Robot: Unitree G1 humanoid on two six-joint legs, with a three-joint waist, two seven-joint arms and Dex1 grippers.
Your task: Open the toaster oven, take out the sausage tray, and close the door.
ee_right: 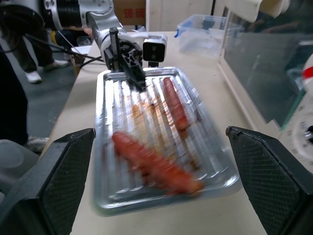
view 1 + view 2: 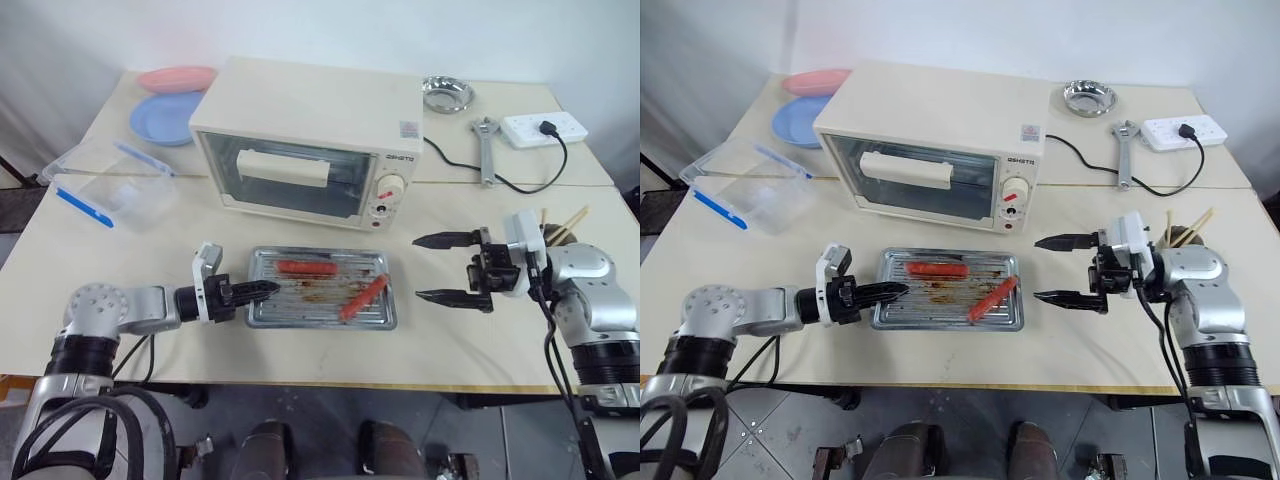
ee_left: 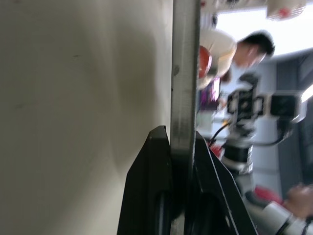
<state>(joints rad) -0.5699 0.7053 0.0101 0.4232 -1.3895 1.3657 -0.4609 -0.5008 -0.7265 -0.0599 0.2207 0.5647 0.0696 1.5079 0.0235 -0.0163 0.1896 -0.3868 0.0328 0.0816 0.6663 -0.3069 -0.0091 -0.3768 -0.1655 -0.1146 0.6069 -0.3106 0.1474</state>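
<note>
We are judging that the work is nearly finished: the tray (image 2: 322, 289) is lying flat on the counter (image 2: 480, 340) just in front of the oven (image 2: 310, 140), and the door (image 2: 285, 176) is looking shut, its bar handle lying flat against the glass, though we are not able to confirm a full latch from here. Our left end effector (image 2: 262, 290) is reaching in level from the left, its fingers pressed together on the tray's left rim; in the left wrist view the rim is running straight between the two black fingers. Our right end effector (image 2: 442, 268) is hanging just off the tray's right end, not touching it, jaws spread wide and pointing toward the tray. Two sausages are resting on the ribbed tray, one near the back left, one slanting at the front right. We are reckoning that the next move calls for the left fingers to let go of the rim and draw back to the left without dragging the tray or tipping it, while the right arm is keeping clear.
</note>
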